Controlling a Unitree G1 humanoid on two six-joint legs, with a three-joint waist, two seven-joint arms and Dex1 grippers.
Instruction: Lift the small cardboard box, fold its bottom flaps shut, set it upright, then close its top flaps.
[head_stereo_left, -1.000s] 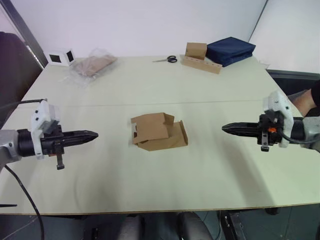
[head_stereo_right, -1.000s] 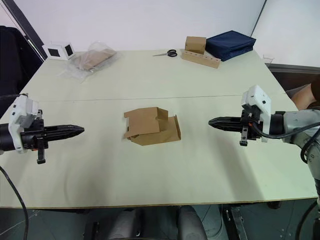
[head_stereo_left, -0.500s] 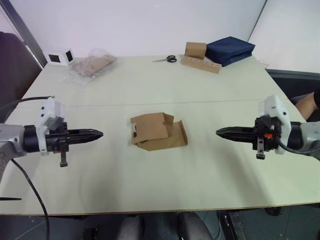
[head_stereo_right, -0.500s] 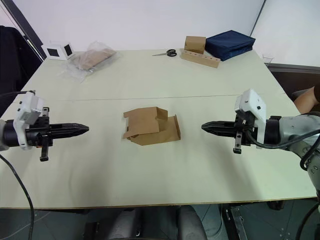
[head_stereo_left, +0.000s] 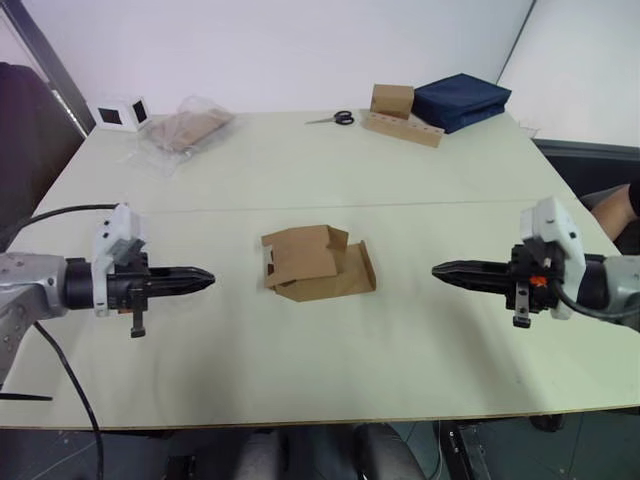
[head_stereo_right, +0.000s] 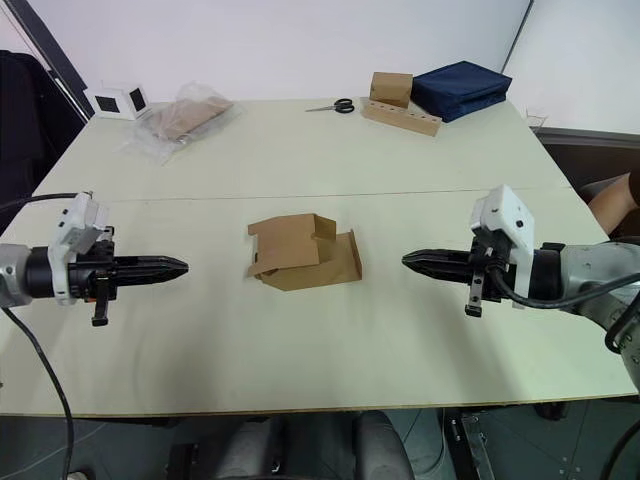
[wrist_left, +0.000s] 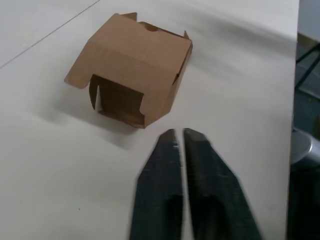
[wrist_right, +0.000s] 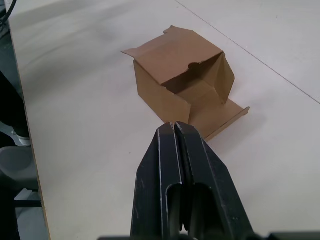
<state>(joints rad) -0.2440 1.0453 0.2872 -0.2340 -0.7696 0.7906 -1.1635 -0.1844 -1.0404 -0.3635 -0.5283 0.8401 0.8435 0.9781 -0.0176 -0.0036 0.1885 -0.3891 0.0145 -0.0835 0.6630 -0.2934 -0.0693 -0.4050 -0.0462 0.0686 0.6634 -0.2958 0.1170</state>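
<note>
The small cardboard box lies on its side in the middle of the pale table, its flaps splayed open toward the right. In the right wrist view the small cardboard box shows its open end and one flap flat on the table. My left gripper hovers to the left of the box, shut and pointing at it, with a gap between. My right gripper is to the right of the box, also shut and pointing at it. Both hold nothing.
At the table's far edge stand another small brown box, a navy bag, a long cardboard strip and scissors. A plastic bag and a white cube lie far left. A person's arm shows at right.
My left gripper has moved right, closer to the box. My right gripper moved slightly left toward the box. The box has not moved.
</note>
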